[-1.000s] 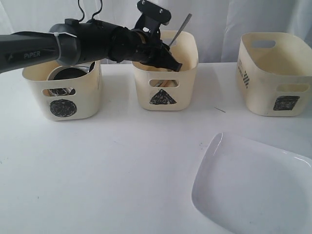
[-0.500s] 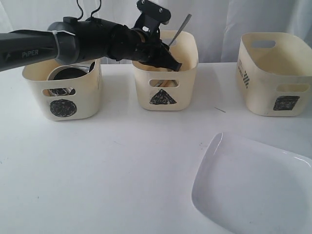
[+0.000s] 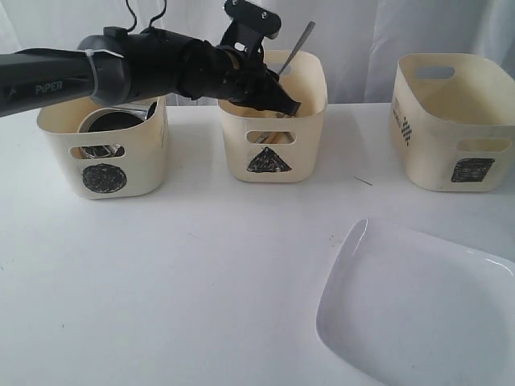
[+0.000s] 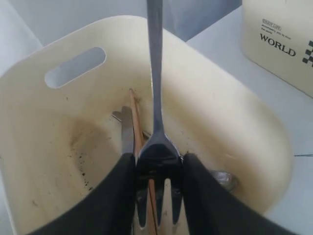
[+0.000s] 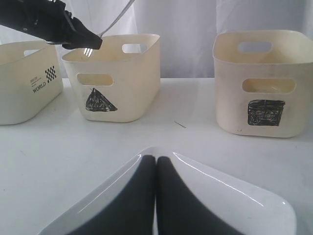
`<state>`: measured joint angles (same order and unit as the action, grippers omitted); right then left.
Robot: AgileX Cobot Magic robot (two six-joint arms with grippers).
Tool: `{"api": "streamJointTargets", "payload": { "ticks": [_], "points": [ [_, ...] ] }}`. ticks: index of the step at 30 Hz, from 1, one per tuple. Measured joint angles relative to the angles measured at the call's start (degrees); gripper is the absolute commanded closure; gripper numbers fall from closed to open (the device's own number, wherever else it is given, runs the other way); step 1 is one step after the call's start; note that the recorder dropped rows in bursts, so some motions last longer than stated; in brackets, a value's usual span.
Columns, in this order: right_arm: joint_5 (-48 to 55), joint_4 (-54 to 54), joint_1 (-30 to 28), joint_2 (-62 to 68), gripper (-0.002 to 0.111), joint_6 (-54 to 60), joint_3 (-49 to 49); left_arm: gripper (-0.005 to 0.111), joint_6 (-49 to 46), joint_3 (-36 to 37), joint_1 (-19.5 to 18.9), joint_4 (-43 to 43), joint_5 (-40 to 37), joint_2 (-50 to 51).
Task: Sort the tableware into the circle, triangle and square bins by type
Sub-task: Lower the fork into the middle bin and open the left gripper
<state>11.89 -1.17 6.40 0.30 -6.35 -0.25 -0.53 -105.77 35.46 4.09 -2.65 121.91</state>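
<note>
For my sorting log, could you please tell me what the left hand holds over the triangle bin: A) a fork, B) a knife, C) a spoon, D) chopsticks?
A: the left hand grips a metal fork by its neck, above the triangle bin.

Black arm [image 3: 145, 68], white PiPER lettering [image 3: 47, 87], black left claw [image 4: 159, 196].

I hold my left gripper [image 3: 283, 103] over the open top of the triangle bin [image 3: 310, 141], pinching the metal fork [image 3: 299, 47], whose handle slants up to the right. My arm crosses above the circle bin [image 3: 60, 161], where a steel mug [image 3: 109, 121] shows. The square bin [image 3: 426, 153] stands far right. The white plate [image 3: 418, 314] lies front right.
</note>
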Motion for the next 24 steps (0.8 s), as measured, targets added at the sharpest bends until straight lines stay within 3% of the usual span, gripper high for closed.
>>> {"api": "streamJointTargets", "payload": {
  "ticks": [20,24],
  "points": [
    [0.0,0.0,0.0,0.0,0.108,0.0,0.0,0.076,1.5,0.0,0.0,0.0,-3.6,-1.1],
    [0.0,0.0,0.0,0.0,0.108,0.0,0.0,0.065,1.5,0.0,0.0,0.0,-3.8,-1.1]
  ]
}}
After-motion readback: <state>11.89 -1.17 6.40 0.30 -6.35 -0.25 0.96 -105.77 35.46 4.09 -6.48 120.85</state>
